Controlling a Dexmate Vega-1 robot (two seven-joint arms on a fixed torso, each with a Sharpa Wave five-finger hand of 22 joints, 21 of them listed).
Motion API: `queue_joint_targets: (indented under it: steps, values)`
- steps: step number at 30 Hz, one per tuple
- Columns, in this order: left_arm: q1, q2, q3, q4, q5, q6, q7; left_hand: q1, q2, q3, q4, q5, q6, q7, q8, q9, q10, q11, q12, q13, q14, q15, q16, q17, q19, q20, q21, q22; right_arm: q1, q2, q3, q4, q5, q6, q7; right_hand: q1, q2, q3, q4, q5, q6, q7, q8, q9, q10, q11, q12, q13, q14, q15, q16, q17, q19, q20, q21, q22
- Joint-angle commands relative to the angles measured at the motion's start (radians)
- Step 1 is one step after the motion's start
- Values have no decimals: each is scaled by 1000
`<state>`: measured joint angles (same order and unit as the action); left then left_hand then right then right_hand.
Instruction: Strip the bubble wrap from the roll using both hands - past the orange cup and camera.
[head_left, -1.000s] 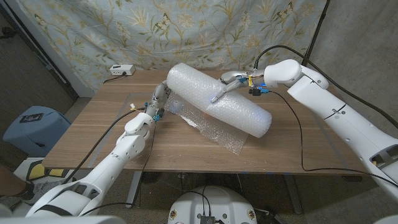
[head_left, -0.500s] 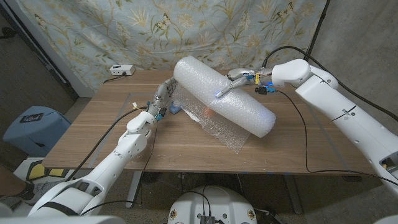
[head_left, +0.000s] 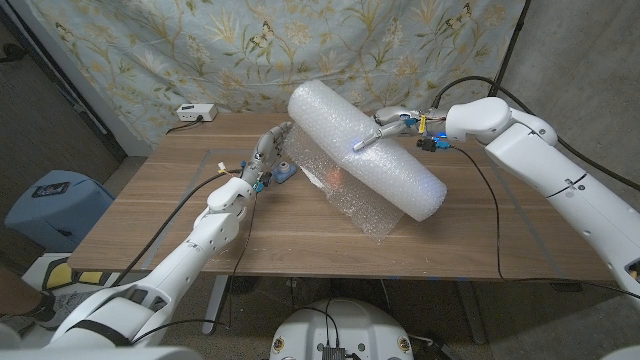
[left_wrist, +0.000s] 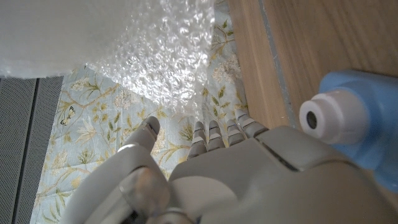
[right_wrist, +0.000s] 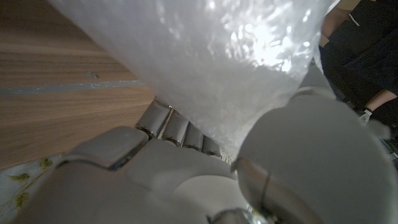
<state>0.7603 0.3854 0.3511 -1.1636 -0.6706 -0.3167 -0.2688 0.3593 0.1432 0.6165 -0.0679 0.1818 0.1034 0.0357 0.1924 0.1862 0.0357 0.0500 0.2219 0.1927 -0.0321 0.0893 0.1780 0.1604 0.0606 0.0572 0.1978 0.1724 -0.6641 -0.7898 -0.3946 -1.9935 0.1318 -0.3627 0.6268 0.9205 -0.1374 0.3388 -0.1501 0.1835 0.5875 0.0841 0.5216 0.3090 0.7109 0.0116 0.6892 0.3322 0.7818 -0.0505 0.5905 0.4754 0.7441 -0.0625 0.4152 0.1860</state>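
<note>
A big roll of bubble wrap (head_left: 365, 145) lies slanted across the table's middle, its far end lifted. My right hand (head_left: 388, 126) grips the roll (right_wrist: 205, 56) from the far right side, thumb and fingers around its wall. My left hand (head_left: 268, 152) is open beside the loose sheet (left_wrist: 161, 62) at the roll's left end. More loose sheet (head_left: 365, 215) trails from under the roll onto the table. A blue-and-white camera (head_left: 283, 175) stands beside my left hand (left_wrist: 205, 174). The orange cup (head_left: 331, 178) shows dimly through the wrap.
A white power box (head_left: 194, 112) sits at the table's (head_left: 150, 215) far left corner. A blue bin (head_left: 48, 198) stands on the floor to the left. A flowered curtain hangs behind. A person's dark sleeve (right_wrist: 357, 43) shows in the right wrist view.
The roll has swung to the right and away with my right hand, its far end rising. My left hand shifted slightly, and the blue camera came into sight.
</note>
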Motion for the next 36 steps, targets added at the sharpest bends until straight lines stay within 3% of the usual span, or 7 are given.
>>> queue_joint_targets:
  steps: [1,7,11,20,36]
  values:
    - [-15,-9,9,13,-8,8,-32,14,-3,2,-8,5,-1,-3,-3,0,7,2,-3,3,5,3,-2,5,10,7,-2,1,-4,-1,11,19,45,1,-55,122,132,3,-3,9,10,0,6,4,68,-53,9,5,47,-171,5,5,5,3,7,4]
    - [-17,-12,8,8,-24,28,-47,15,-6,-1,-14,5,-1,-2,-3,0,7,1,-3,3,8,6,-1,5,11,7,-2,1,-4,4,13,29,56,8,-77,122,132,0,-2,8,13,-1,6,5,67,-58,11,7,54,-169,9,11,6,3,8,4]
    - [-14,-4,11,-24,-34,61,-51,19,-10,-4,-23,6,0,-1,-3,0,10,7,-3,3,15,12,1,6,25,24,3,1,-6,5,18,36,65,12,-87,122,133,-2,-2,8,14,-1,6,6,68,-57,11,7,55,-168,8,14,5,3,8,4]
    - [-18,-9,21,-48,-71,105,-101,49,-26,-11,-70,9,3,20,-1,0,38,16,5,4,75,21,13,8,108,42,26,4,-22,-4,38,38,81,14,-119,123,136,-2,-2,9,14,-1,5,8,69,-56,13,7,58,-169,5,17,5,3,10,4]
    - [-30,-29,36,-46,-99,144,-151,68,-34,-17,-88,9,-4,26,-3,0,53,23,8,6,106,31,14,9,142,61,32,6,-71,-33,93,13,115,8,-188,125,139,-4,-2,10,16,-2,3,11,71,-59,18,11,63,-169,-1,23,6,4,13,4]
